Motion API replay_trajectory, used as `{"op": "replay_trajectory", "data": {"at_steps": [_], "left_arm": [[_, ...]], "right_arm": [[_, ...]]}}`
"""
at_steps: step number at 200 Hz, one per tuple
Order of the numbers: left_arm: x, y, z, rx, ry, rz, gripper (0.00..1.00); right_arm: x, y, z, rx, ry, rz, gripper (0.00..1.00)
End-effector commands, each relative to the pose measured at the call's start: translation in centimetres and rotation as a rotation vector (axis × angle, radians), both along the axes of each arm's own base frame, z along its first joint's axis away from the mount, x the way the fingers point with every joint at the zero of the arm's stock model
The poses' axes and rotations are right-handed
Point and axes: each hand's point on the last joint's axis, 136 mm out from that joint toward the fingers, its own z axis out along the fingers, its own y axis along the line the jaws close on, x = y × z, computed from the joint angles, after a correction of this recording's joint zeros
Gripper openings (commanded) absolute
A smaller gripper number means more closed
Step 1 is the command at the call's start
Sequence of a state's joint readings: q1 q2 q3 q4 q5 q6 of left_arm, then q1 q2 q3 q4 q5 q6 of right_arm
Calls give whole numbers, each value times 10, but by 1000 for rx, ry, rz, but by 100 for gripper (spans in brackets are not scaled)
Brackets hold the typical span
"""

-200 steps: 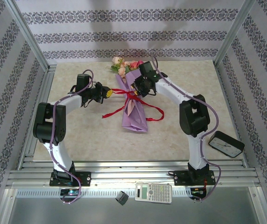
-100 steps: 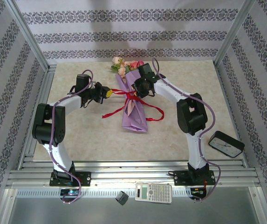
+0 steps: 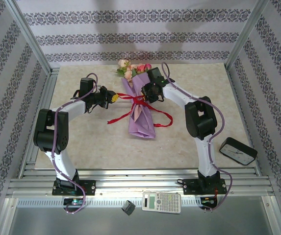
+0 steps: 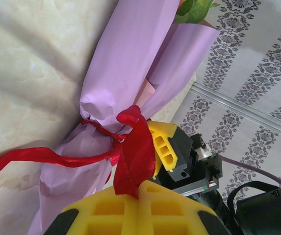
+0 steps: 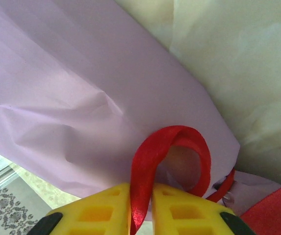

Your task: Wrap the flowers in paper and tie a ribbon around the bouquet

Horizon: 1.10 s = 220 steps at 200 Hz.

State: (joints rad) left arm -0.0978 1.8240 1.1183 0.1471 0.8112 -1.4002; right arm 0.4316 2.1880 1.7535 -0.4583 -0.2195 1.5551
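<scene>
1. Surface: a pale, marbled beige desk (image 3: 91, 142), with aluminium frame rails (image 3: 130, 182) along its near edge.
2. Room: wallpaper in grey-and-white damask stripes (image 3: 130, 39) covers the walls on three sides.
3. The long lilac paper-cone bouquet (image 3: 141, 116) lies flat toward the far edge of the desk, between the two arms. Its pink and cream roses (image 3: 129, 68) are at the far, wide end.
4. A narrow bright red ribbon (image 4: 135, 147) circles the waist of the cone, and its loose tails trail onto the desk on either side.
5. Left gripper (image 3: 113, 97): its yellow fingers are together, pinching the ribbon to the left of the cone.
6. Right gripper (image 5: 141, 188): closing on a ribbon loop, against the cone.
7. A black rectangular clock (image 3: 238, 150) lies at the near right of the desk. A grey calculator (image 3: 161, 201) lies by the front rail.
</scene>
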Motion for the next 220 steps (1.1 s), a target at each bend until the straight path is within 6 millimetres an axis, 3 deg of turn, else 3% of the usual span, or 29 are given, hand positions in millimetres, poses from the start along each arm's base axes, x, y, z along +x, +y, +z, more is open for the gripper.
{"op": "replay_trajectory", "data": {"at_steps": [1,44,103,188,220], "left_arm": [[0,-6,25,-29,-62,-18,0],[1,-9,24,-35,-60,-21,0],[1,-11,21,-38,-51,-23,0],[-14,-8,6,12,21,-25,0],[-28,0,-12,62,108,8,3]], "right_arm": [[10,-2,-6,-10,-5,-29,13],[10,-2,6,1,-30,-34,0],[1,7,42,66,-101,-17,0],[-43,19,33,134,-45,55,0],[-54,18,27,138,-33,56,0]]}}
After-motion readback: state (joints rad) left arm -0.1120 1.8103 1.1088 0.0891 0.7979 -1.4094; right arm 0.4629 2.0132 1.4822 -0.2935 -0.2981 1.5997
